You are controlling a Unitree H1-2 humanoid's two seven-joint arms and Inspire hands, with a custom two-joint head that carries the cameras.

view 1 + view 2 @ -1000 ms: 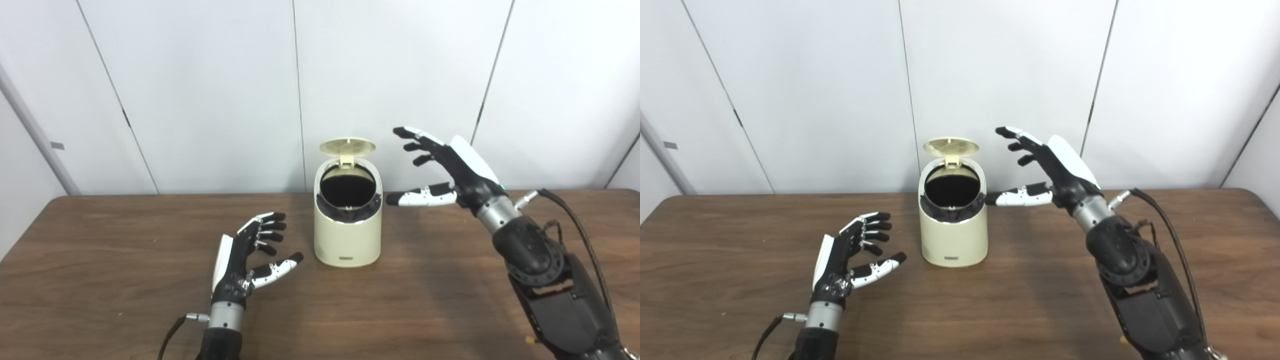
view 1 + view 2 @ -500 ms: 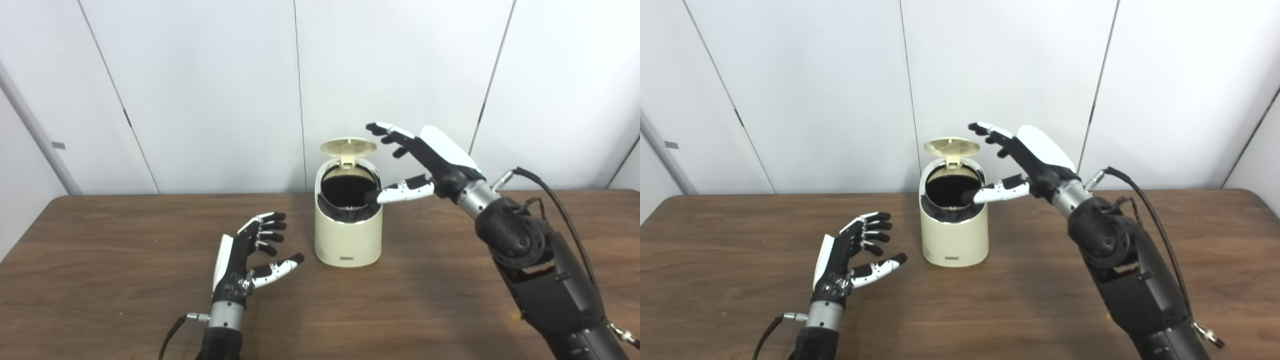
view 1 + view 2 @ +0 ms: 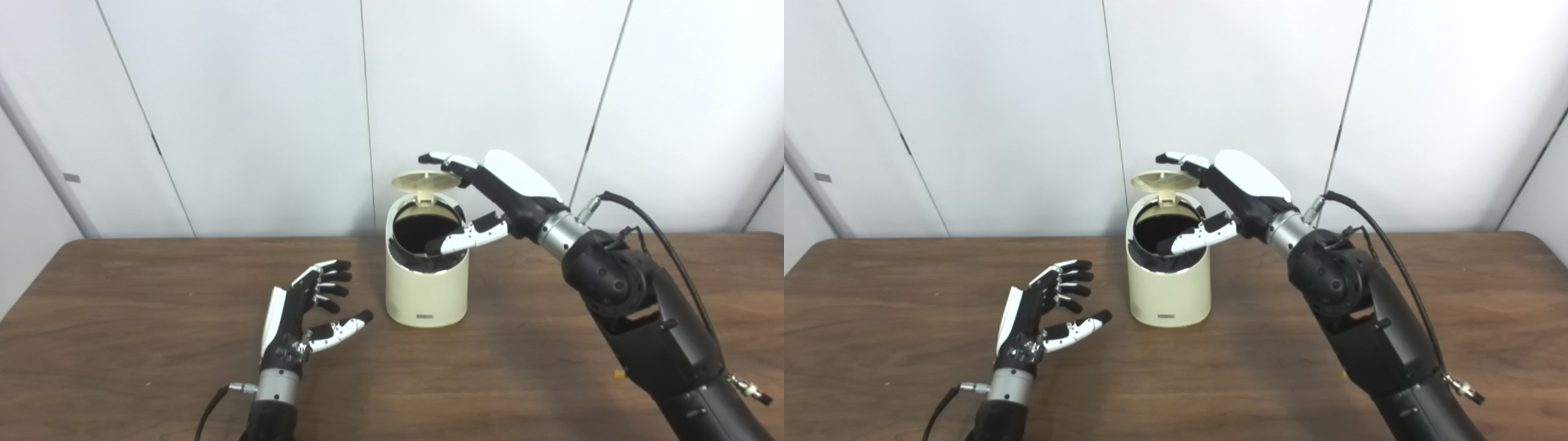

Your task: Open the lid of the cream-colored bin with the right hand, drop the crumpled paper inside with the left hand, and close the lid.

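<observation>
sitting upright near the middle of the brown table (image 3: 122, 367): the cream-colored bin (image 3: 425, 294), with its lid (image 3: 425, 180) flipped up on the back hinge and standing open. showing only black inside the bin's mouth, maybe a dark liner folding over the rim, so can't tell what's in there, and not spotting the crumpled paper in either view.

reaching in from the right over the bin: the right hand (image 3: 490, 190), fingers spread and holding nothing. stretching its fingers (image 3: 1182, 160) across the top of the raised lid, right at it or just above, hard to say if actually touching. poking its thumb (image 3: 462, 239) in front of the bin's opening, covering a bit of the rim.

resting low over the table to the left of the bin, well apart from it: the left hand (image 3: 306, 306), palm facing the bin, fingers loosely curled and apart, empty too.

getting cut off at the bottom edge: both forearms and the cable by the left wrist.
</observation>
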